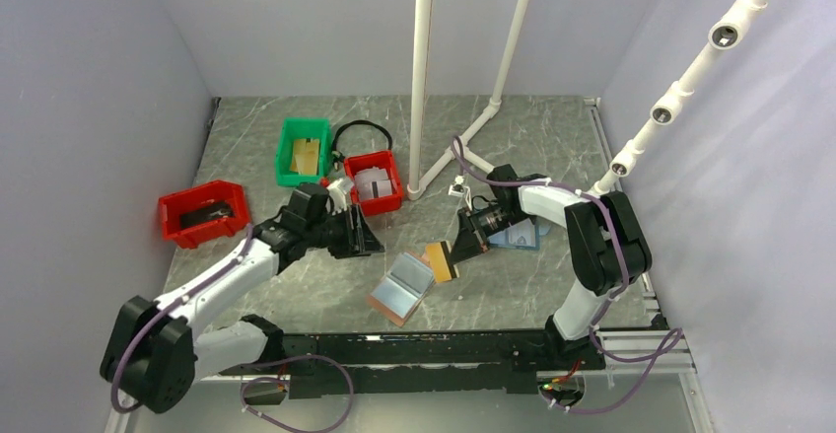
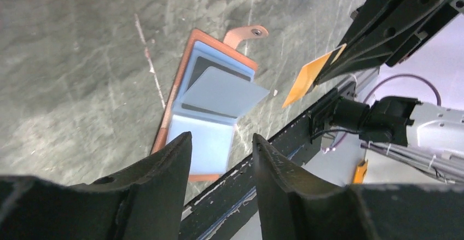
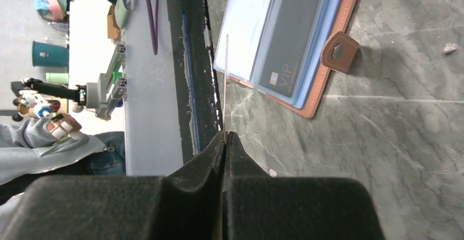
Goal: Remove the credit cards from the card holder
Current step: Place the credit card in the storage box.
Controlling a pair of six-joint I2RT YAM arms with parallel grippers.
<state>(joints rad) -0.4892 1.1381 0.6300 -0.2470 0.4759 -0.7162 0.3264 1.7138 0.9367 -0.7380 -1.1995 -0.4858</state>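
Observation:
The brown card holder (image 1: 402, 290) lies open on the table, light blue inside, one clear leaf raised (image 2: 221, 92). Its snap tab (image 2: 246, 32) points away from the near edge. A dark card (image 3: 290, 37) sits in one of its sleeves. My right gripper (image 1: 458, 249) is shut on an orange credit card (image 1: 441, 260), held just above and right of the holder. In the right wrist view that card (image 3: 225, 81) shows edge-on, rising from the closed tips (image 3: 225, 134). My left gripper (image 1: 367, 239) hovers left of the holder, jaws apart with nothing between them (image 2: 221, 141).
An all-blue holder (image 1: 515, 238) lies under the right arm. At the back left stand two red bins (image 1: 202, 213) (image 1: 375, 183) and a green bin (image 1: 302, 152), with a black cable loop (image 1: 362, 129). White pipes (image 1: 422, 78) rise mid-table. A black rail (image 1: 414, 346) runs along the near edge.

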